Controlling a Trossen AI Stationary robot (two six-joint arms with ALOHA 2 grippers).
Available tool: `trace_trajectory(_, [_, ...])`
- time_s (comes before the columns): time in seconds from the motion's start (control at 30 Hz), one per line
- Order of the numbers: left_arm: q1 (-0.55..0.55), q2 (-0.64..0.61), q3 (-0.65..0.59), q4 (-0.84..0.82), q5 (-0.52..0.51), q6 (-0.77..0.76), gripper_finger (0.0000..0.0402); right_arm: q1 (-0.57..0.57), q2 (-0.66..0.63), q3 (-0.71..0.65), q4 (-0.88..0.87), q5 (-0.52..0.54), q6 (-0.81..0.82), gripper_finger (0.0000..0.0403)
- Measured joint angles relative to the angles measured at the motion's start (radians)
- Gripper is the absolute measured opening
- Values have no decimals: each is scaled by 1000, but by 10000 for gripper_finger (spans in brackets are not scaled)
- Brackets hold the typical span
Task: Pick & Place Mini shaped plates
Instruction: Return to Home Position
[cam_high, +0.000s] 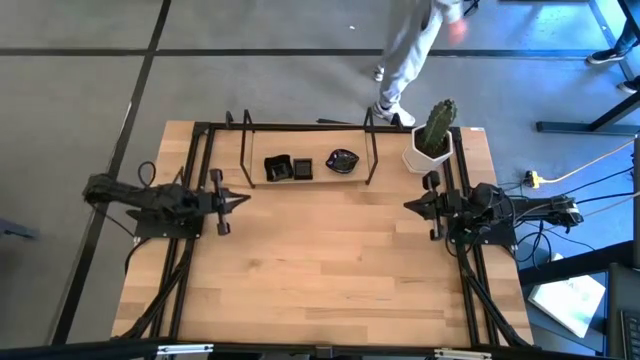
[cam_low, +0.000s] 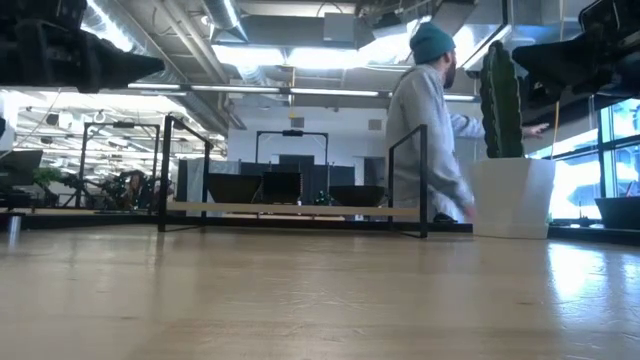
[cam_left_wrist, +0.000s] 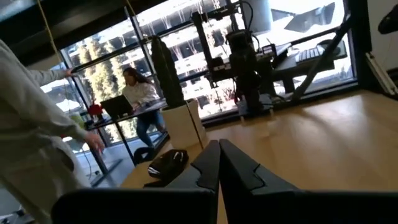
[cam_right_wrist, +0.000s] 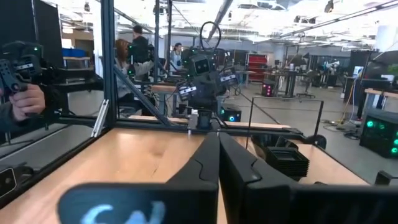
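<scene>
Both arms at home, plates shelved.

High view: my left fingers (cam_high: 238, 201) and right fingers (cam_high: 412, 205) are pressed together and empty, at opposite sides of the desk (cam_high: 320, 270). The square plates (cam_high: 288, 168) and one wavy plate (cam_high: 342, 160) rest on the shelf (cam_high: 376, 150). Low view: dark plates line the shelf board. Left wrist view: fingers closed, wavy plate ahead. Right wrist view: fingers closed, stacked squares beyond. Judgement: homing looks essentially complete. I see no loose plate on the desk, so the next move calls only for settling.
</scene>
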Motion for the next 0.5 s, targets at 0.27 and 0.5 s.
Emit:
trace_trajectory(0.27, [22, -25, 0, -40, 73, 14, 2, 0, 0, 0, 0, -1, 12, 1])
trace_trajectory(0.5, [7, -26, 0, -30, 49, 11, 2, 0, 0, 0, 2, 0, -4, 2])
